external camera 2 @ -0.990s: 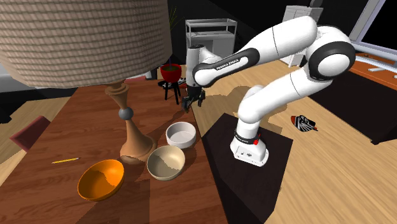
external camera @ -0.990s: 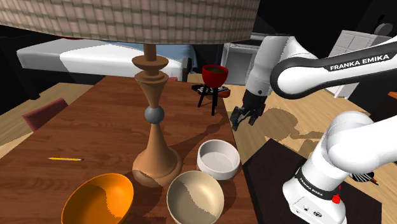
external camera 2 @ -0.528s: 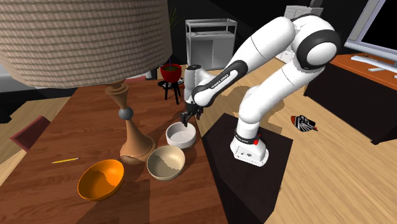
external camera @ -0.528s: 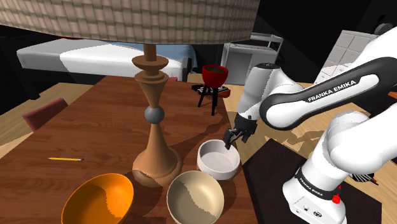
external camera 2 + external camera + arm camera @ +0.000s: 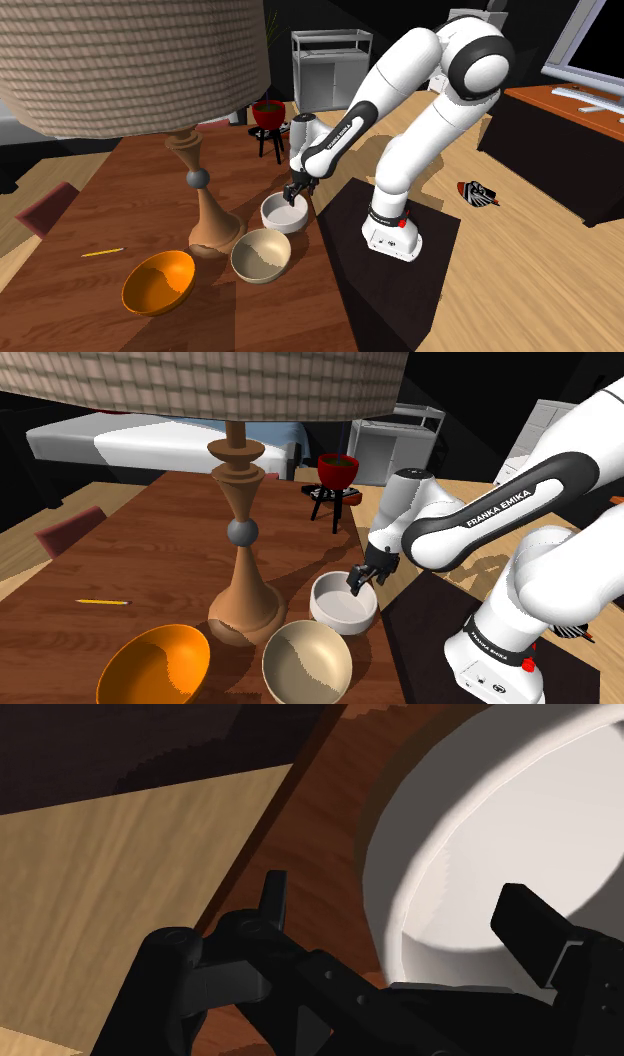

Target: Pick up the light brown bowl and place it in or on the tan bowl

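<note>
The table (image 5: 150,552) is polished dark wood, the white bowl (image 5: 340,618) smooth and matt, the lampshade (image 5: 200,382) woven.

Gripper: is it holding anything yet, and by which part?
Nothing is held. The open gripper straddles the rim of the white bowl, one finger inside, one outside, the outer one clear of the wall.

wooden table (image 5: 150,552) bears a lamp (image 5: 243,602), pencil (image 5: 102,601), orange bowl (image 5: 155,667), tan bowl (image 5: 307,664), white bowl (image 5: 335,604).
</note>
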`<state>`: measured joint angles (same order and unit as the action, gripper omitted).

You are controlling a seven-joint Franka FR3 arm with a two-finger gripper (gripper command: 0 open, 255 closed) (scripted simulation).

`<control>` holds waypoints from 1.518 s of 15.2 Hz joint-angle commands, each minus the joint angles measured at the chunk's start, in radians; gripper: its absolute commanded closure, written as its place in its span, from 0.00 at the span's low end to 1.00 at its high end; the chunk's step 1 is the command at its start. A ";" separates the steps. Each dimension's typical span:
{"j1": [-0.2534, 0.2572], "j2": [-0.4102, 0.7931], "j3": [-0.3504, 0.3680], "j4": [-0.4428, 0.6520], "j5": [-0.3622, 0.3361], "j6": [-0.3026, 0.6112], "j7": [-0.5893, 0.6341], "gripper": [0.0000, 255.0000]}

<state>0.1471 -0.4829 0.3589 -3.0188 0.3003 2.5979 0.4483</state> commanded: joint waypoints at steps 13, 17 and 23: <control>0.000 0.006 0.001 0.000 0.000 0.006 0.001 1.00; 0.001 -0.015 -0.002 0.004 -0.001 -0.018 0.001 1.00; 0.003 -0.128 -0.021 0.031 -0.015 -0.158 0.002 1.00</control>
<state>0.1489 -0.5921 0.3397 -2.9935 0.2873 2.4646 0.4485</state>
